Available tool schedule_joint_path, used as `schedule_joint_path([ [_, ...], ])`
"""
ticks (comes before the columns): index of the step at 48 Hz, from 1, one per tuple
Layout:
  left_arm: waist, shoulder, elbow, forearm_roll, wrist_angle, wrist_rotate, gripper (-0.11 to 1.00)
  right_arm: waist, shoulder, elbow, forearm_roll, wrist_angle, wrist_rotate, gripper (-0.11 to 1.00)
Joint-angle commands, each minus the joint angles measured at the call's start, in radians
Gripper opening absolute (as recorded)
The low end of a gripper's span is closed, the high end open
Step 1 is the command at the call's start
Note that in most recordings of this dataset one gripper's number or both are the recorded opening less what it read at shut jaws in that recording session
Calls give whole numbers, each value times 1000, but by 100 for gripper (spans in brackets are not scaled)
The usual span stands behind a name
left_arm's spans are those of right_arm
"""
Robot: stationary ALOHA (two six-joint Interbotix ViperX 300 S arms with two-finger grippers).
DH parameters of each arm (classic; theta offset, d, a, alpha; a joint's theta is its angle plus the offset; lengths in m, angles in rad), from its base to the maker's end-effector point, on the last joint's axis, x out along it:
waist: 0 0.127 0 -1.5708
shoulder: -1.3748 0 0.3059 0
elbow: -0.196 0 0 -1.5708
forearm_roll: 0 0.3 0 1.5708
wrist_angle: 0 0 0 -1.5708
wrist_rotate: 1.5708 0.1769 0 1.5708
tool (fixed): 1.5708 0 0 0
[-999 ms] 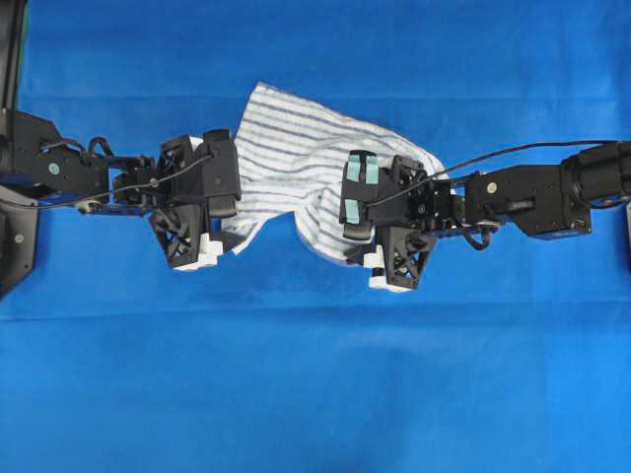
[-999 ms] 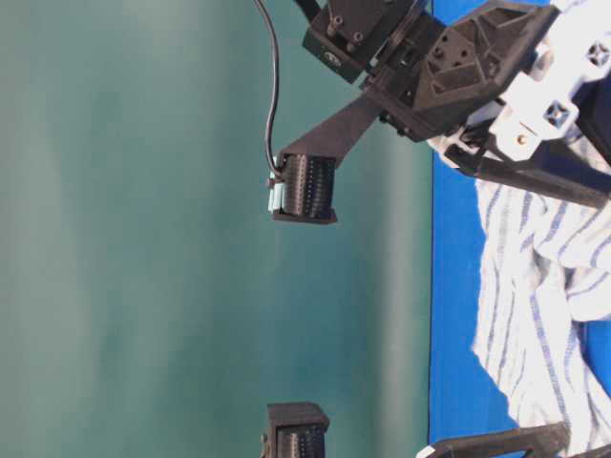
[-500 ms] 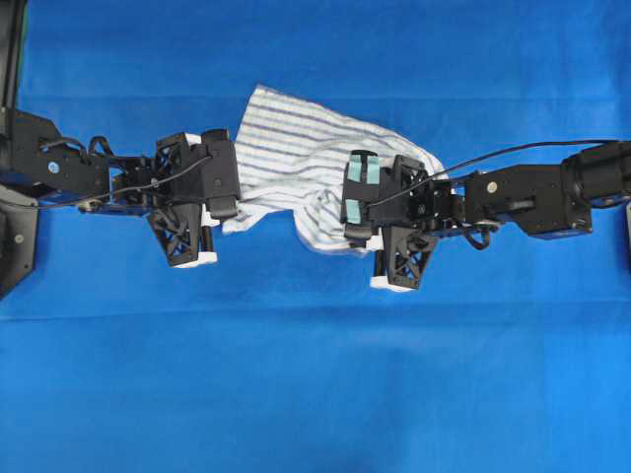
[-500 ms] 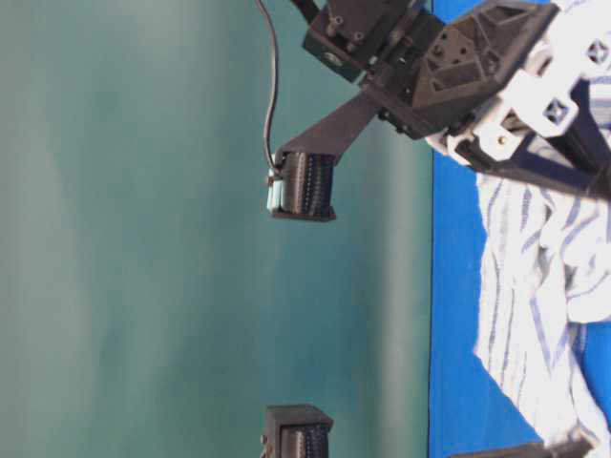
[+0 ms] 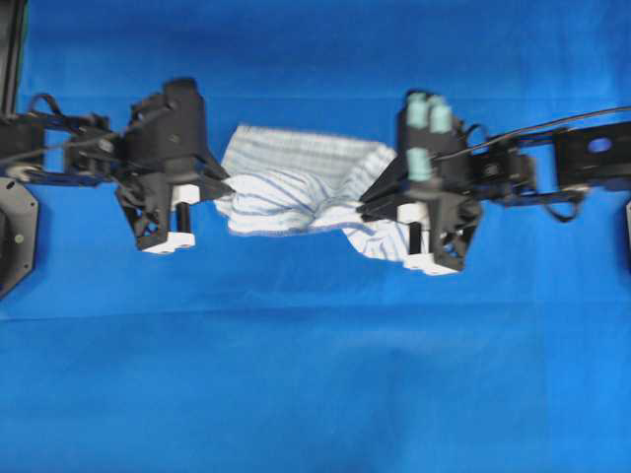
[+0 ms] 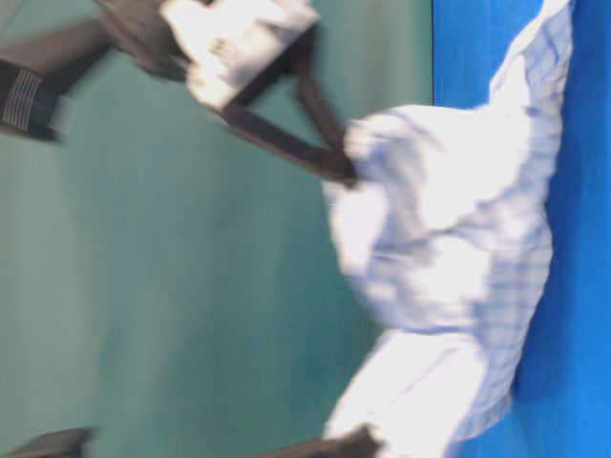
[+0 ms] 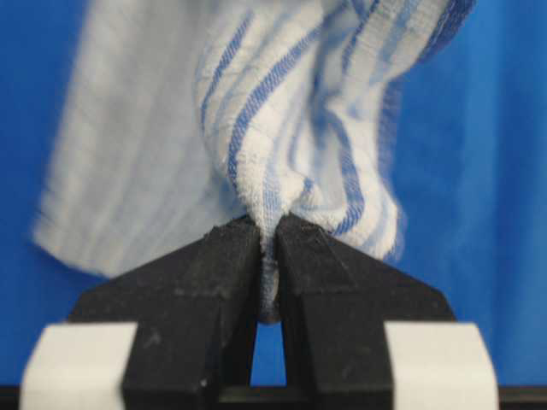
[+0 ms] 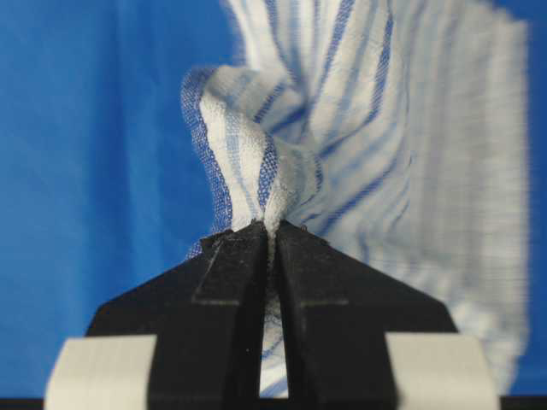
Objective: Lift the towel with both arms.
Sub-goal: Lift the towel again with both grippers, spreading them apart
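The white towel [image 5: 296, 182] with thin blue stripes hangs stretched between my two arms above the blue cloth. My left gripper [image 7: 268, 224] is shut on a pinched fold at the towel's left end [image 7: 282, 128]. My right gripper [image 8: 273, 226] is shut on a bunched fold at its right end [image 8: 342, 120]. In the overhead view the left gripper [image 5: 225, 187] and the right gripper [image 5: 367, 205] hold the towel from either side. In the blurred table-level view the towel [image 6: 449, 248] sags off the surface between two dark fingers [image 6: 286, 143].
A plain blue cloth [image 5: 315, 374] covers the whole table. The left arm's base [image 5: 15, 227] stands at the left edge and the right arm's links [image 5: 582, 163] reach in from the right. A teal wall [image 6: 191, 286] fills the table-level view's background.
Both grippers closed on the towel's ends, then rose. The towel left the table and now hangs stretched between them.
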Motion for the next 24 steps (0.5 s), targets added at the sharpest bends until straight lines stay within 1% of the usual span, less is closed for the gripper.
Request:
schedule_joint_path([
  [1, -2, -74, -57, -2, 46, 0, 2, -20, -86, -35, -3, 21, -2, 4],
  [8, 0, -173, -135, -2, 123, 2, 2, -51, -169, -91, -20, 100, -5, 4],
  [19, 38, -268, -230, -2, 181, 3, 2, -67, -238, -218, -107, 247, -3, 4],
  [24, 58, -296, -272, -2, 199, 3, 2, -67, -250, -278, -133, 298, -3, 4],
])
